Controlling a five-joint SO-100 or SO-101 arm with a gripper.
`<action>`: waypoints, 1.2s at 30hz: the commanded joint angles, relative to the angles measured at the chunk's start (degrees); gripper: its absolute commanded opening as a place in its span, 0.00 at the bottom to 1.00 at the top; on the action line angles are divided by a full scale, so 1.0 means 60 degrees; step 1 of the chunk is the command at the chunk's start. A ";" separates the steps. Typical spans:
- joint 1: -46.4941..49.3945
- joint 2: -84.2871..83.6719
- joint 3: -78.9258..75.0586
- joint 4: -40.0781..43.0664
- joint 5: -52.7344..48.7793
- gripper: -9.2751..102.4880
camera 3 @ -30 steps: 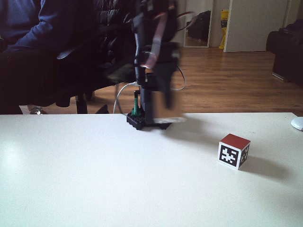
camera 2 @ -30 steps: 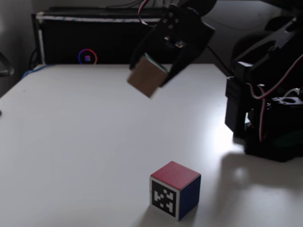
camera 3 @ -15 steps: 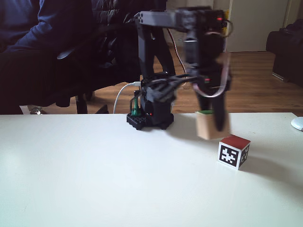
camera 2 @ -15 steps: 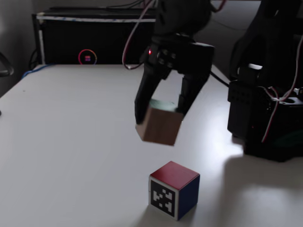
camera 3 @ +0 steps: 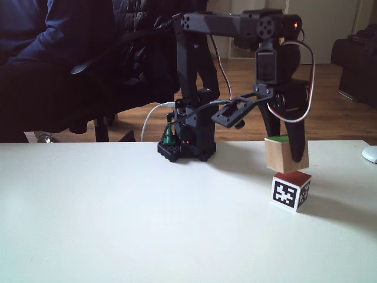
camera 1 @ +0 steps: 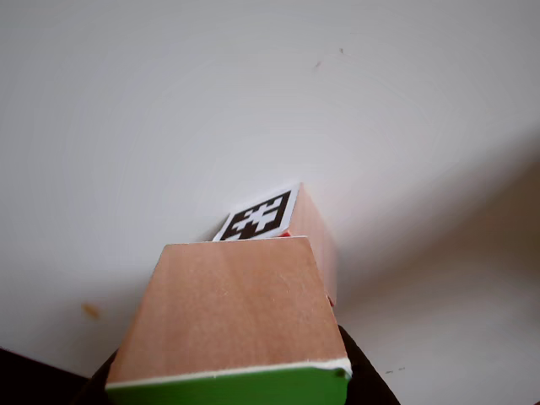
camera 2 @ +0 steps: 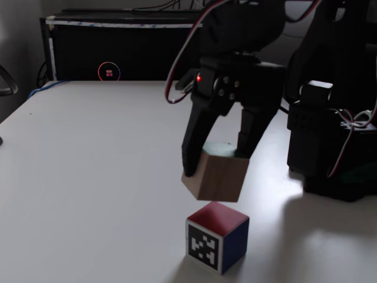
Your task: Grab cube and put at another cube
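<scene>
1. Cube (camera 2: 216,175) is hanging in the jaws of the gripper (camera 2: 215,159), which are clamping it on two opposite sides, green face up, and it is now sitting just above the red cube (camera 2: 217,236).

2. Half a second ago it was being carried higher and further left in both fixed views; the arm has been bringing it down and across, so that it is now riding almost directly over the red top.

3. In a fixed view from the side, the cube (camera 3: 285,154) is hovering very close over the red cube (camera 3: 290,188); I cannot tell whether a thin gap remains or the two are touching.

4. In the other view, the cube (camera 1: 228,314) is covering most of the red cube (camera 1: 278,221), whose marker face is peeking out beyond its far edge, so the two are lining up only roughly.

5. It is also tilting slightly in a fixed view, one lower corner dipping towards the left.

6. My reading: the carry is nearly finished and the placing is beginning; a short, level descent and then a release are what remain.

7. Risk, as I judge it: letting go while tilted or offset could send it sliding off onto the bench (camera 2: 88,171).
</scene>
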 commanded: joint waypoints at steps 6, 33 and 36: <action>-0.0308 -0.0762 -0.0732 -0.0308 0.0088 0.16; -0.0601 -0.1611 -0.1187 -0.0234 0.0073 0.49; -0.0527 -0.1450 -0.1172 -0.0234 0.0117 0.50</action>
